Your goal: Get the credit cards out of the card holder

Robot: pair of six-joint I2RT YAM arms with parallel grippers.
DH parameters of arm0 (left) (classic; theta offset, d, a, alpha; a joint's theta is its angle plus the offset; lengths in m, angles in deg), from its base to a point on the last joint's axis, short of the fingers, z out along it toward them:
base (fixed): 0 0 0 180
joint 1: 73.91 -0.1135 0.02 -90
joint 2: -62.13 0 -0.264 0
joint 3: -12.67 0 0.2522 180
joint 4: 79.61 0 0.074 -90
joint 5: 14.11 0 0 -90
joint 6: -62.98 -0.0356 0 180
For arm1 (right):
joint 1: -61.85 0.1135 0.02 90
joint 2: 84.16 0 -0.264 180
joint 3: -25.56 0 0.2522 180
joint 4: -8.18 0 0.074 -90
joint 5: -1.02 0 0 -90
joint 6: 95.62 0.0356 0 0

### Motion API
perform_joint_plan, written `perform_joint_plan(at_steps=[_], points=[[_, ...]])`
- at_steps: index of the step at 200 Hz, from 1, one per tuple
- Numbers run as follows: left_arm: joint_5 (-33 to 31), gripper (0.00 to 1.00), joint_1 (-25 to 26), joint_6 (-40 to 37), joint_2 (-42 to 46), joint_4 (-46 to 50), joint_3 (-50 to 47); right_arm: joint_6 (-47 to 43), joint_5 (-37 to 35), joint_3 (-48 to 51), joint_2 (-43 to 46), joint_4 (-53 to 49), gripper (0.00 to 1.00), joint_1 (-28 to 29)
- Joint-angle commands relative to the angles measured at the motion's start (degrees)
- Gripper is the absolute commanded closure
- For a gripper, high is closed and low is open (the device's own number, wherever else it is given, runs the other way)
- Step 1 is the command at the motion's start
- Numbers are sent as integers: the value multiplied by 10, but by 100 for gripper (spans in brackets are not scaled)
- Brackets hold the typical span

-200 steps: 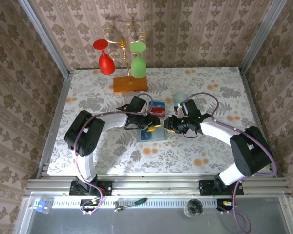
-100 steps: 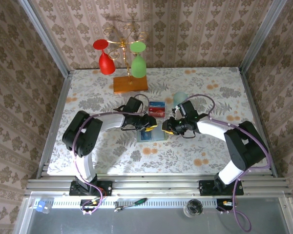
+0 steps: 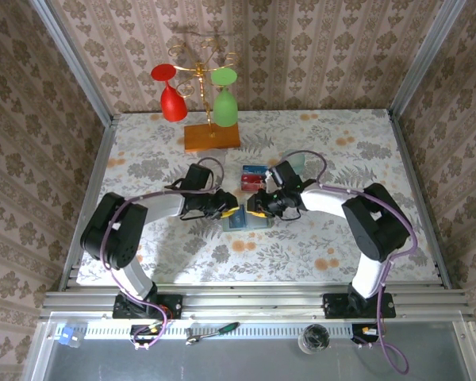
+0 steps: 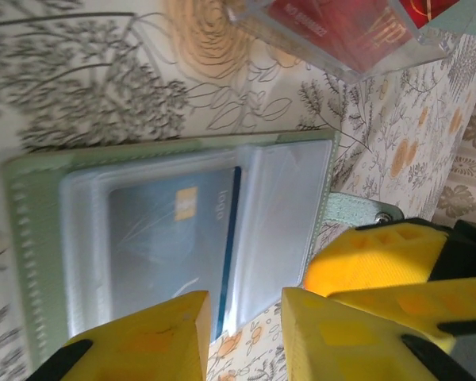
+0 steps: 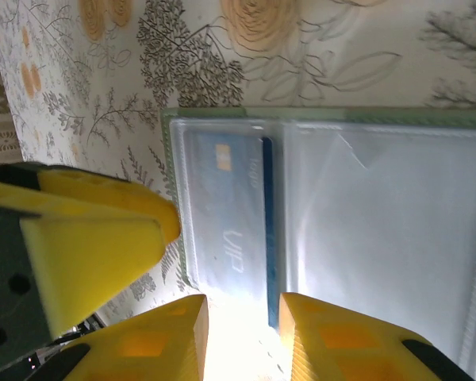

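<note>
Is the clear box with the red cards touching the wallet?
Apart. In the left wrist view, a strip of flowered tablecloth shows between the clear box and the card holder, along its green edge.

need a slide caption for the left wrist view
Left gripper at the edge of the open card holder, a blue credit card tucked inside

Top external: high, behind the arm bases point(image 3: 147, 305), looking down and forward over the whole floral tabletop point(image 3: 325, 254).
Left wrist: very close, looking past the left gripper point(image 4: 243, 321).
Right wrist: likewise, past the right gripper point(image 5: 243, 321).
All three share the open pale green, clear-sleeved card holder point(image 3: 244, 221) point(image 4: 289, 206) point(image 5: 381, 238).
</note>
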Motion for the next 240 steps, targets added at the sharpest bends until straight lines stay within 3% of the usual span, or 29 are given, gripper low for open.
perform_joint_plan(at_steps=[1, 101, 240], points=[[2, 71, -9, -10, 20, 2, -17, 10, 11, -28, -24, 6, 70, 10], [5, 89, -15, -17, -1, -7, -24, -6, -18, -30, -57, -23, 71, 14], [-5, 100, -13, -36, -8, 21, -28, -12, -44, -29, -45, -56, 71, 14]])
